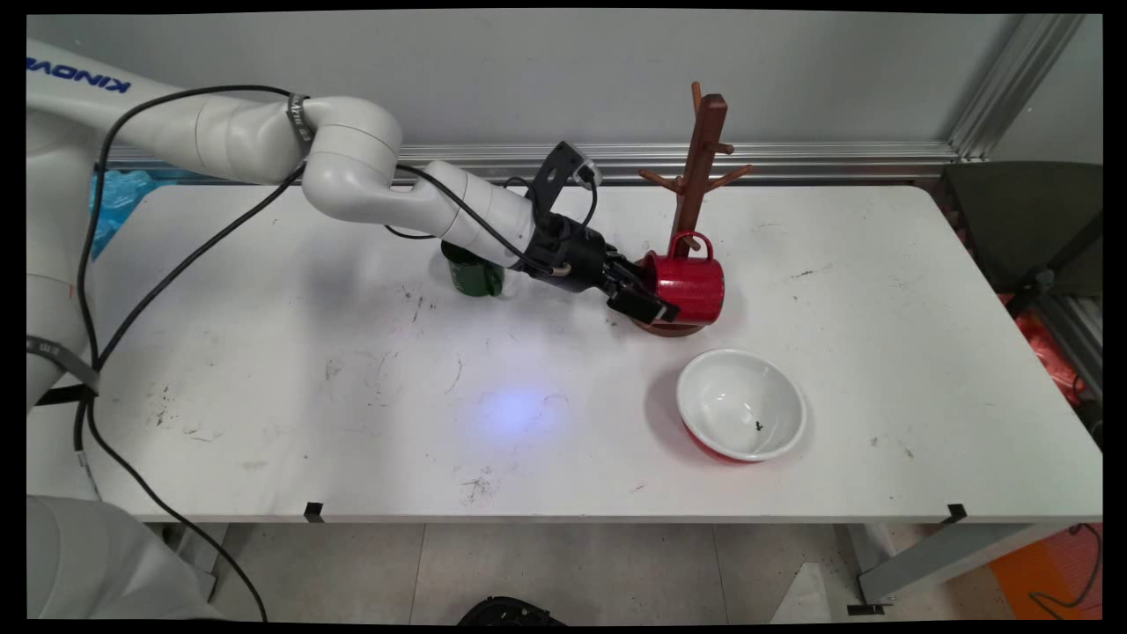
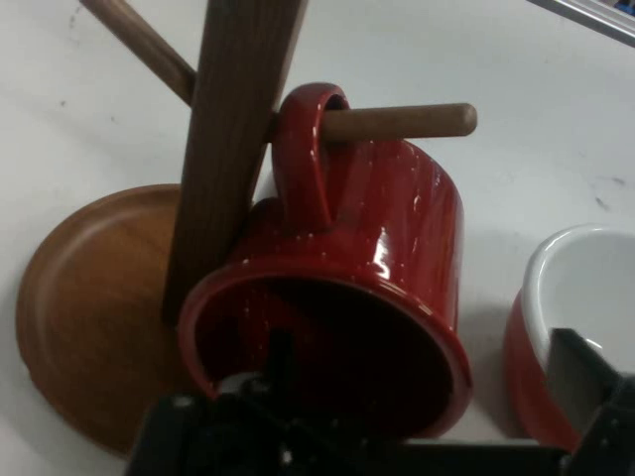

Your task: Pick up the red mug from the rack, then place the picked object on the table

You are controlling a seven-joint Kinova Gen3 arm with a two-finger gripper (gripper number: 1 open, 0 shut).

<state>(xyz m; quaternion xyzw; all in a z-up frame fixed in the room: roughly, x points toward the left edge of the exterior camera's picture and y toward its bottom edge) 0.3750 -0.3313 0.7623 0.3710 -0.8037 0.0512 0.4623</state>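
Observation:
A red mug point(image 1: 691, 286) hangs by its handle on a low peg point(image 2: 397, 121) of the brown wooden mug tree point(image 1: 700, 158), its mouth tipped toward the hand. My gripper point(image 1: 647, 298) is at the mug's mouth and stands open. In the hand view the red mug point(image 2: 387, 228) fills the middle. One finger point(image 2: 280, 347) reaches inside its mouth and the other point(image 2: 585, 377) stays outside, well clear of the wall. The tree's post point(image 2: 233, 129) and round base point(image 2: 89, 307) lie to the left.
A bowl point(image 1: 741, 405), white inside and red outside, sits just in front of the tree's base and shows as the bowl point(image 2: 575, 288) at the hand view's right. A dark green cup point(image 1: 475, 275) stands behind the forearm. Black cables hang from the arm.

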